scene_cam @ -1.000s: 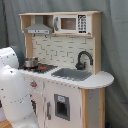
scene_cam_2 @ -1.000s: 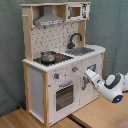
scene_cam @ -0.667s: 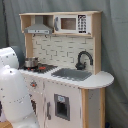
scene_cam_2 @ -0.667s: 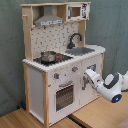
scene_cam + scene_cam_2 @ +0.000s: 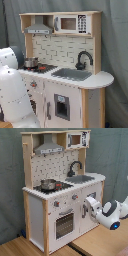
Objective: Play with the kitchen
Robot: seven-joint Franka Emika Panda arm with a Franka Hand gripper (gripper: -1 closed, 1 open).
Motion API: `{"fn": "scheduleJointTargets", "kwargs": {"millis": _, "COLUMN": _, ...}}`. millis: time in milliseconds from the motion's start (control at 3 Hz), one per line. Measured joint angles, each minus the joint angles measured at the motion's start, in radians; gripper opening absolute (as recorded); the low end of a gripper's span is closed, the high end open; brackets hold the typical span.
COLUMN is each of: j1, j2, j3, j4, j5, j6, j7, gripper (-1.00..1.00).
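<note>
The kitchen (image 5: 42,203) is a toy of white panels and light wood. It has a hood (image 5: 50,147), a small pot (image 5: 48,184) on the hob, a black faucet (image 5: 75,167) and a grey sink (image 5: 82,178). Two knobs (image 5: 56,204) sit above the windowed oven door (image 5: 65,223). In the second exterior view my white arm reaches in from the right, and my gripper (image 5: 89,206) is against the cabinet front beside the oven. In the first exterior view the kitchen (image 5: 95,80) fills the frame. There my arm (image 5: 12,95) hides the oven side, and the gripper is out of sight.
A microwave (image 5: 70,23) sits on the top shelf beside the hood (image 5: 39,27). A grey curtain (image 5: 114,45) hangs behind the kitchen. The kitchen stands on a wooden floor (image 5: 20,248). The arm's blue-lit joint (image 5: 114,223) hangs to the right of the cabinet.
In the second exterior view the gripper end has edged slightly left toward the cabinet front. Nothing on the kitchen has moved.
</note>
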Motion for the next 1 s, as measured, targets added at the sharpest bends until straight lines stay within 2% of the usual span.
{"fn": "scheduleJointTargets", "kwargs": {"millis": 667, "j1": -0.035, "j2": -0.042, "j3": 0.000, "j4": 0.011, "j5": -0.027, "j6": 0.087, "j7": 0.203, "gripper": 1.00}}
{"fn": "scheduleJointTargets", "kwargs": {"millis": 1000, "j1": -0.042, "j2": -0.070, "j3": 0.001, "j4": 0.036, "j5": -0.038, "j6": 0.138, "j7": 0.294, "gripper": 1.00}}
